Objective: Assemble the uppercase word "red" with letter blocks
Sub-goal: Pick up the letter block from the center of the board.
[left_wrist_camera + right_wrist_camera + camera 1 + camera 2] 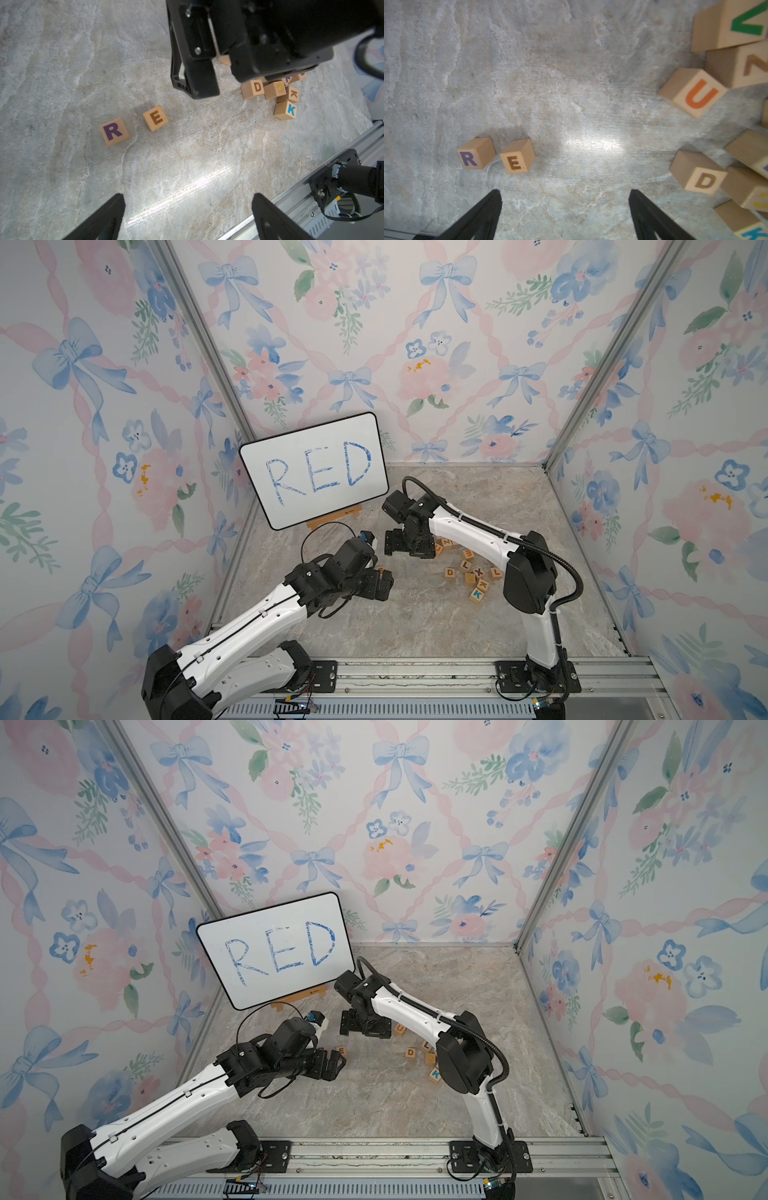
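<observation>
I find R block (114, 131) and E block (155, 118) side by side on the worktop (62, 62), E skewed. D block (253, 89) sits at the pile (287, 95), a small gap from its nearest neighbour (274, 90). The right pincer (564, 195) and left pincer (189, 199) are spread, empty. Risk: gripping D could drag the neighbour, and placement could nudge E.

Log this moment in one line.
placed: purple-R wooden cube, orange-E wooden cube | pending: orange-D wooden cube | left end effector, right end effector: open
</observation>
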{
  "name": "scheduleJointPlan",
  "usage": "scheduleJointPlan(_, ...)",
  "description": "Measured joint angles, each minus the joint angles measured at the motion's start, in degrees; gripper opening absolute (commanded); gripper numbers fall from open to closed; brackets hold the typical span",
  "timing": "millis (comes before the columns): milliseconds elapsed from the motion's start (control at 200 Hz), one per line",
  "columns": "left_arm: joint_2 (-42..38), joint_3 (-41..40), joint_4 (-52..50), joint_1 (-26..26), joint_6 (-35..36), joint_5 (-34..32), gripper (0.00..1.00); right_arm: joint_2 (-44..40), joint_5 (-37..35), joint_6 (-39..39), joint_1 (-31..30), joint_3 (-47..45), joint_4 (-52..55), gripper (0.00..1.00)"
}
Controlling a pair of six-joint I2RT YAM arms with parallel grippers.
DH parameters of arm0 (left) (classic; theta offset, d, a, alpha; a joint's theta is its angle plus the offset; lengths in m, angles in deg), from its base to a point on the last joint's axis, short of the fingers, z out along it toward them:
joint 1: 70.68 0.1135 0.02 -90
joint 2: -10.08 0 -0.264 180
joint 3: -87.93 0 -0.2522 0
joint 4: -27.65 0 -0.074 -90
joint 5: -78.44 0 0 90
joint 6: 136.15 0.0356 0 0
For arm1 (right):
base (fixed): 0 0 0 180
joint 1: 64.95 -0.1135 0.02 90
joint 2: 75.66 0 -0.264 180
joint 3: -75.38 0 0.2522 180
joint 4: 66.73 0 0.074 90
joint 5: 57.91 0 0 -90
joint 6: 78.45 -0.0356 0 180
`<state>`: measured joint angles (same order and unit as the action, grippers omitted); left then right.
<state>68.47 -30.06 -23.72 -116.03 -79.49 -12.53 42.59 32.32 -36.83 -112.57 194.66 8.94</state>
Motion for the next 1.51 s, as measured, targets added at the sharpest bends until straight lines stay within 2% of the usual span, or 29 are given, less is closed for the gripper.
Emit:
scheduleJointPlan(190,3.8,0.6,2.3,-0.5,0.4,0.7,0.98,-2.4,-0.9,0.3,1.2,-3.4,0.3,0.97)
scheduleJointPlan(535,11.5,4.3,6.9,-4.9,0.4,0.9,0.98,-8.3,-1.5,2.3,3.7,-12.3,0.1,1.0)
scheduleJointPlan(860,18.1,7.5,10.5,-7.8,0.3,1.0,0.98,-13.3,-1.2,4.9,7.5,-20.8,-1.4,0.95)
scheduleJointPlan(930,19.4,8.3,11.3,-8.5,0.3,1.0,0.98,-14.1,-1.0,5.7,8.2,-22.6,-2.0,0.91)
scheduleJointPlan(1165,22.7,9.2,13.4,-9.7,-0.3,1.9,0.98,-15.0,0.7,8.3,10.6,-27.7,-4.7,0.67)
scheduleJointPlan(1505,23.7,10.4,14.9,-9.8,-1.2,2.6,0.98,-15.0,2.3,10.2,13.1,-30.8,-8.3,0.59)
